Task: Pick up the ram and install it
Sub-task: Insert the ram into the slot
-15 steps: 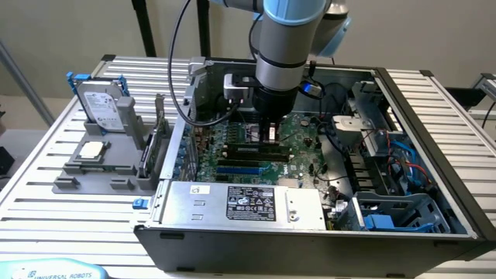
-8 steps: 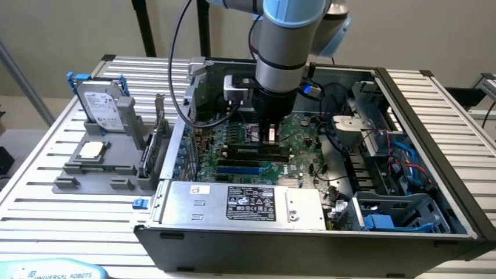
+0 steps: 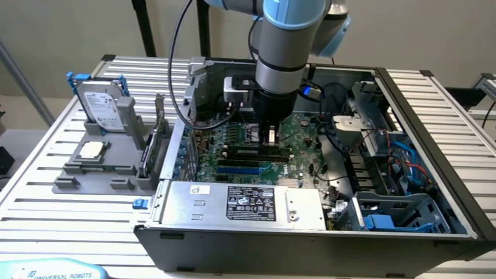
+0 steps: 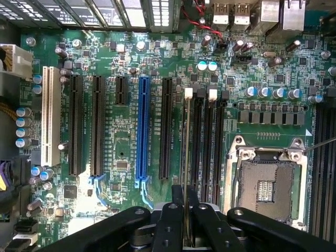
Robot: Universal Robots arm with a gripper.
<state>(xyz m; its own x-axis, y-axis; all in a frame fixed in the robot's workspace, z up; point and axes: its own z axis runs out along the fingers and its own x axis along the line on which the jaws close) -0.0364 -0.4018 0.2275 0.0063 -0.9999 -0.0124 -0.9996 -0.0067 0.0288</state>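
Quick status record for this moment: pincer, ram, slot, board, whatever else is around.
pincer: shut on ram, inside the case above the board
ram: held edge-on, lined up along a black slot
slot: white latch at its end, ram not visibly seated
board: CPU socket uncovered
hard drive: upright in holder outside case, exterior view's left

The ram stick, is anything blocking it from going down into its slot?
Nothing visible does. The gripper holds the ram on edge, lined up along the black memory slots beside the CPU socket. No cable or part crosses between the ram and the slots.
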